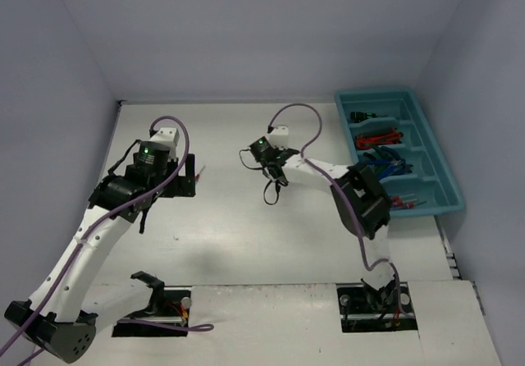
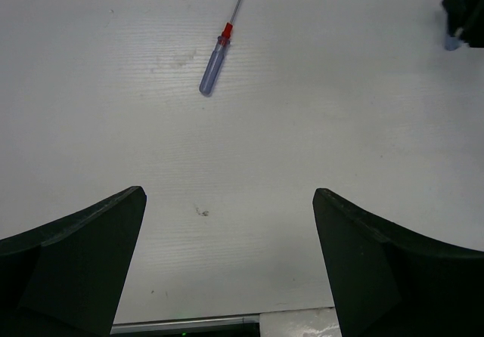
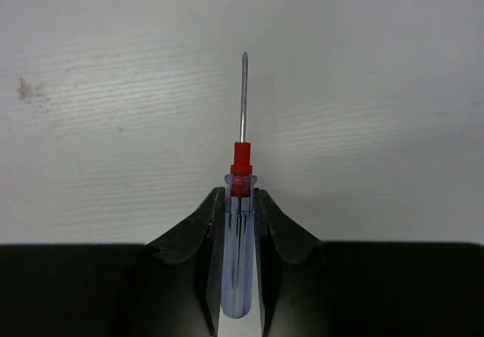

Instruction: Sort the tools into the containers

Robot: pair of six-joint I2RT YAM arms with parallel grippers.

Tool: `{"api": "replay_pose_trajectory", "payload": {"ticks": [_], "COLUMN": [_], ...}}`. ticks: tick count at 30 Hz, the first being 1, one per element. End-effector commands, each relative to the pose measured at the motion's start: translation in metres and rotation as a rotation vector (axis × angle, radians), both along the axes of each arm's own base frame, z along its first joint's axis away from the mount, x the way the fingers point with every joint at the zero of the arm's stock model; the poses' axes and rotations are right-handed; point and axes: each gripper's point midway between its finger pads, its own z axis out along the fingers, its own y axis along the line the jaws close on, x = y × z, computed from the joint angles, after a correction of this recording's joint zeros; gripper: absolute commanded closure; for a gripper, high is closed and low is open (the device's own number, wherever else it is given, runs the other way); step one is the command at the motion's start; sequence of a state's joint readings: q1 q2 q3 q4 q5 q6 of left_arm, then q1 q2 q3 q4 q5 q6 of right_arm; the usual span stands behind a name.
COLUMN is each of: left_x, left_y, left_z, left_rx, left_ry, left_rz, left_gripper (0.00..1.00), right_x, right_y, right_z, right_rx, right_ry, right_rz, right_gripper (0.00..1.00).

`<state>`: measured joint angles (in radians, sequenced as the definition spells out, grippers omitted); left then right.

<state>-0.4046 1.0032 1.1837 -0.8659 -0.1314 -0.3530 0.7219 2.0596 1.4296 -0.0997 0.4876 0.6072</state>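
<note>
My right gripper [image 3: 240, 193] is shut on the clear blue handle of a slim screwdriver [image 3: 241, 159]. Its red collar and metal shaft stick out ahead over the white table. From above, that gripper [image 1: 273, 192] hangs at mid-table, left of the teal tray [image 1: 426, 132]. The tray's compartments hold dark tools [image 1: 366, 118], red-handled pliers [image 1: 377, 140], blue-handled pliers [image 1: 390, 162] and small red tools [image 1: 402, 203]. My left gripper [image 2: 229, 193] is open and empty. A second blue-handled screwdriver [image 2: 218, 51] lies flat ahead of it, apart from both fingers, and shows from above as a thin red line [image 1: 200, 171].
The tray stands against the right wall at the back right. Grey walls close the table at the back and on both sides. Two dark cut-outs with the arm bases [image 1: 156, 308] [image 1: 379, 304] sit at the near edge. A purple cable [image 1: 308, 136] loops above the right arm.
</note>
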Motion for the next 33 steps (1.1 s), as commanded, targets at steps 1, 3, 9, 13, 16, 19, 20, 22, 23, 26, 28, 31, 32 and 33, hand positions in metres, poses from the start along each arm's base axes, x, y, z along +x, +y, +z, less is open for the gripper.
{"api": "replay_pose_trajectory", "payload": {"ticks": [1,3,9,13,16,19,20,22,23,26,28,31,32,33], "left_x": [0.013,0.016,0.032,0.046,0.056,0.067,0.073,0.082,0.086,0.098,0.109,0.125,0.131,0.138], "left_y": [-0.006,-0.009,-0.01,-0.011,-0.013,-0.012,-0.011,-0.007,-0.006,0.0,0.003,0.001,0.002,0.002], "left_z": [-0.003,-0.014,-0.041,-0.051,-0.058,-0.066,-0.071,-0.079,-0.081,-0.099,-0.108,-0.121,-0.128,-0.135], "left_rx": [-0.015,-0.015,0.013,0.025,0.037,0.054,0.065,0.072,0.071,0.084,0.082,0.07,0.075,0.08], "left_ry": [-0.013,0.013,0.048,0.066,0.076,0.088,0.098,0.109,0.107,0.143,0.163,0.181,0.197,0.213], "left_rz": [0.005,-0.003,0.008,0.011,0.005,0.006,0.007,0.017,0.018,0.017,0.022,-0.006,-0.012,-0.018], "left_gripper": [0.1,0.1,0.1,0.1,0.1,0.1,0.1,0.1,0.1,0.1,0.1,0.11,0.14,0.17], "right_x": [-0.001,-0.012,-0.054,-0.083,-0.098,-0.106,-0.109,-0.11,-0.109,-0.1,-0.093,-0.083,-0.08,-0.077], "right_y": [-0.072,-0.116,-0.237,-0.301,-0.329,-0.346,-0.353,-0.36,-0.362,-0.362,-0.36,-0.355,-0.352,-0.349], "right_z": [0.123,0.136,0.124,0.109,0.088,0.076,0.071,0.067,0.068,0.083,0.095,0.112,0.117,0.123], "right_rx": [0.125,0.148,0.249,0.302,0.333,0.338,0.341,0.349,0.349,0.356,0.358,0.348,0.339,0.331], "right_ry": [-0.23,-0.261,-0.268,-0.264,-0.22,-0.191,-0.179,-0.164,-0.165,-0.195,-0.215,-0.237,-0.245,-0.253], "right_rz": [-0.167,-0.252,-0.523,-0.688,-0.769,-0.825,-0.847,-0.867,-0.87,-0.843,-0.809,-0.74,-0.716,-0.692], "right_gripper": [1.0,1.0,1.0,1.0,0.98,0.9,0.82,0.66,0.58,0.38,0.35,0.35,0.35,0.35]}}
